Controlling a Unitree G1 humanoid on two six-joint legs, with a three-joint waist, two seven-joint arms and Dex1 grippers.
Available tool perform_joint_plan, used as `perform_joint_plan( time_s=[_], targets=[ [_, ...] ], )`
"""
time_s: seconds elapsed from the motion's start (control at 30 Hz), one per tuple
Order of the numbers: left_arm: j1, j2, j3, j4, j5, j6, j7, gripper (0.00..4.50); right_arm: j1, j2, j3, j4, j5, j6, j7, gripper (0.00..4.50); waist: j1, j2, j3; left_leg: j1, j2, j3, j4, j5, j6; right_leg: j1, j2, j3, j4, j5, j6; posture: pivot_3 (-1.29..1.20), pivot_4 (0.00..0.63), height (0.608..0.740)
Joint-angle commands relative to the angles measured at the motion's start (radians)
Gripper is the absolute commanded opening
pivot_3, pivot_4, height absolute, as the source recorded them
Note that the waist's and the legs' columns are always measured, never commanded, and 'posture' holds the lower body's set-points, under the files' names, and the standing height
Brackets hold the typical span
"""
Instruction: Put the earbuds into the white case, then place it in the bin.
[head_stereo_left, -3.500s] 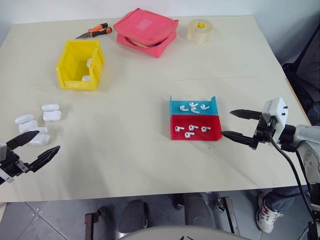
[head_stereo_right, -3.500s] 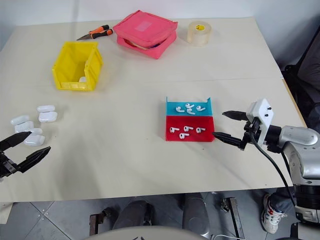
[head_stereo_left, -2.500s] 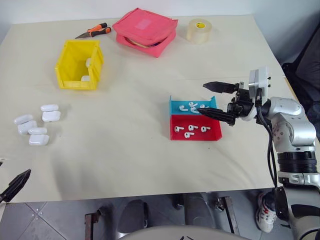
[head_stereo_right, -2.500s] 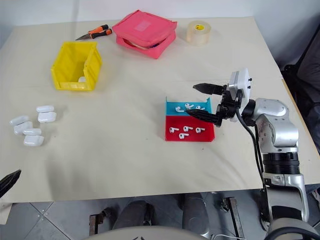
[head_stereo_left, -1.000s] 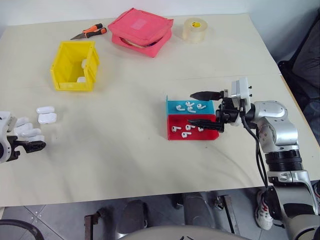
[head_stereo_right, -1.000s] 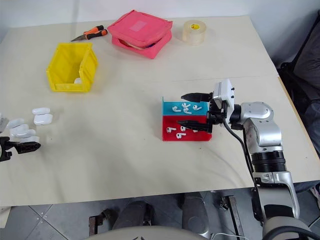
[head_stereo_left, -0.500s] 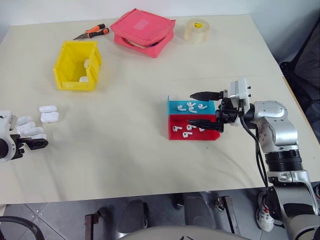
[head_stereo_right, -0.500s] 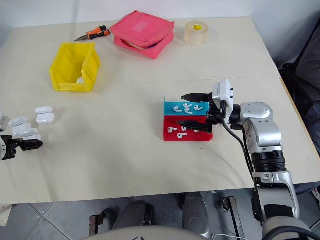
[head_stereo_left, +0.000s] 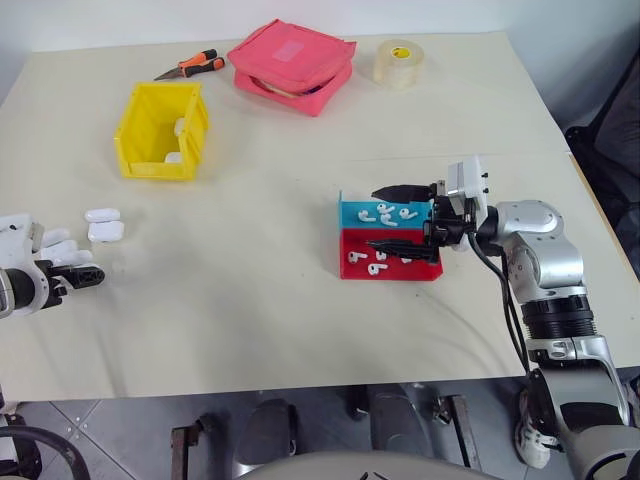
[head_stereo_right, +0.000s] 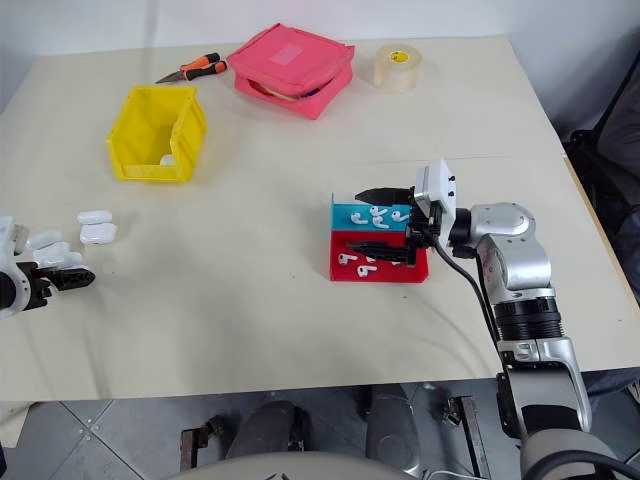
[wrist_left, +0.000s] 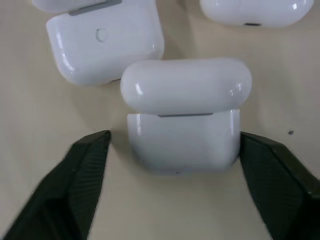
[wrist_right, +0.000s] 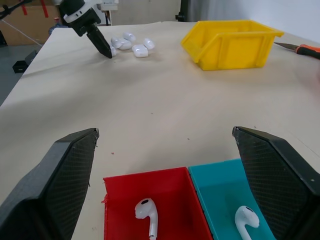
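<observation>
Glossy white plastic sits between my left gripper's (wrist_left: 175, 190) fingers: one white case (wrist_left: 184, 114) of the cluster at the table's (head_stereo_left: 280, 300) left edge, lid closed, hinge seam facing me. The fingers bracket its lower body, one on each side, but I see a thin strip of table only between the left pad and the shell, so they are apart around it and not yet clamped. To do this well I should close squarely on the flat sides of the lower half, below the seam, so the lid stays free to open and the slick shell does not squirt forward. A neighbouring case (wrist_left: 105, 42) lies just beyond, close enough that any push would nudge it, so I judge a straight squeeze safer than a scoop.

My right gripper (head_stereo_left: 405, 217) hovers wide open over the trays, one finger above the blue tray (head_stereo_left: 386, 213), the other above the red tray (head_stereo_left: 390, 262); the earbuds (head_stereo_left: 378, 211) lie loose in both. It holds nothing. The yellow bin (head_stereo_left: 160, 130) stands well apart at the table's far left, with white items already inside.
</observation>
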Motion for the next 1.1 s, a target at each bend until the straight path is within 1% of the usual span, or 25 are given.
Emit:
perform_joint_plan(
  time_s=[0.03,0.07,0.2,0.3,0.4,0.47,0.5,0.57,0.77,0.87,0.9,1.0,1.1],
  targets=[
    [0.009,-0.024,0.005,-0.009,0.018,0.017,0.019,2.99,-0.015,-0.002,-0.013,-0.016,0.008,-0.015,-0.006,4.50,-0.001,0.000,0.000,0.000,0.000,0.000,0.000,0.000,0.000,0.000,0.000,0.000,0.000,0.000,0.000,0.00,0.150,0.740],
    [0.014,-0.025,0.007,-0.022,0.016,0.020,0.016,2.79,-0.013,-0.003,-0.014,-0.018,0.007,-0.015,-0.007,4.50,-0.001,0.000,0.000,0.000,0.000,0.000,0.000,0.000,0.000,0.000,0.000,0.001,0.001,0.000,0.000,0.00,0.150,0.740],
    [0.039,-0.027,0.025,-0.085,0.003,0.027,-0.001,2.79,-0.017,-0.006,-0.016,-0.010,0.003,-0.019,-0.010,4.50,-0.002,0.000,0.000,0.000,0.000,0.000,0.002,0.000,0.000,0.000,0.000,0.001,0.001,0.000,0.000,0.00,0.150,0.740],
    [0.097,-0.035,0.047,-0.220,-0.028,-0.037,-0.049,2.79,-0.020,-0.010,-0.019,-0.007,0.002,-0.021,-0.011,4.50,-0.007,0.000,0.000,0.000,0.000,-0.001,0.002,0.000,0.000,-0.002,0.000,0.000,0.001,0.000,0.000,0.00,0.150,0.740],
    [0.150,-0.084,0.085,-0.413,-0.095,-0.133,-0.118,2.79,-0.021,-0.018,-0.022,-0.007,0.002,-0.020,-0.010,4.50,-0.007,-0.001,0.001,-0.001,0.001,-0.002,0.003,0.000,-0.001,-0.002,-0.001,-0.001,0.001,0.000,0.000,0.00,0.150,0.740],
    [0.200,-0.143,0.106,-0.546,-0.151,-0.274,-0.203,2.79,-0.016,-0.027,-0.024,-0.016,0.002,-0.014,-0.011,4.50,-0.007,-0.002,0.001,-0.002,0.001,-0.003,0.004,-0.001,-0.001,-0.002,-0.001,-0.002,0.001,0.000,0.000,0.00,0.150,0.740],
    [0.227,-0.164,0.090,-0.600,-0.171,-0.351,-0.255,2.79,-0.009,-0.035,-0.026,-0.027,0.002,-0.007,-0.013,4.50,-0.008,-0.002,0.001,-0.002,0.001,-0.003,0.004,-0.001,-0.001,-0.002,-0.002,-0.001,0.001,0.000,-0.001,0.00,0.150,0.740],
    [0.256,-0.182,0.062,-0.645,-0.183,-0.439,-0.308,2.79,-0.001,-0.047,-0.026,-0.038,0.002,0.002,-0.017,4.50,-0.009,-0.002,0.001,-0.002,0.002,-0.004,0.004,-0.001,-0.002,-0.002,-0.002,-0.002,0.000,0.000,-0.001,0.00,0.150,0.740],
    [0.192,-0.284,-0.103,-0.552,-0.116,-0.945,-0.522,2.79,0.046,-0.090,-0.023,-0.120,-0.005,0.053,-0.060,4.50,-0.002,-0.002,0.001,-0.002,0.001,-0.003,0.005,-0.002,-0.002,-0.002,-0.002,-0.002,0.000,0.000,-0.001,0.00,0.150,0.740],
    [0.107,-0.363,-0.192,-0.458,-0.120,-1.143,-0.638,2.79,0.096,-0.119,-0.026,-0.200,-0.021,0.082,-0.103,4.50,0.003,-0.002,0.001,-0.002,0.001,-0.003,0.005,-0.002,-0.002,-0.002,-0.001,-0.003,0.000,0.000,-0.001,0.00,0.150,0.740],
    [0.080,-0.387,-0.217,-0.426,-0.124,-1.192,-0.673,2.79,0.118,-0.132,-0.027,-0.236,-0.027,0.095,-0.121,4.50,0.012,-0.002,0.001,-0.002,0.001,-0.003,0.005,-0.002,-0.001,-0.002,-0.002,-0.003,0.000,0.000,-0.001,0.00,0.150,0.740],
    [0.021,-0.443,-0.263,-0.342,-0.156,-1.289,-0.777,2.79,0.174,-0.163,-0.030,-0.333,-0.041,0.143,-0.179,4.50,0.016,-0.003,0.001,-0.002,0.001,-0.002,0.006,-0.002,0.000,-0.002,-0.002,-0.003,0.000,0.000,-0.001,0.00,0.150,0.740],
    [-0.036,-0.475,-0.290,-0.260,-0.184,-1.356,-0.876,2.79,0.222,-0.192,-0.037,-0.419,-0.056,0.201,-0.243,4.50,0.017,-0.003,0.001,-0.003,0.001,-0.001,0.006,-0.002,0.000,-0.002,-0.002,-0.003,0.000,0.000,0.000,0.00,0.150,0.740]
  ],
)
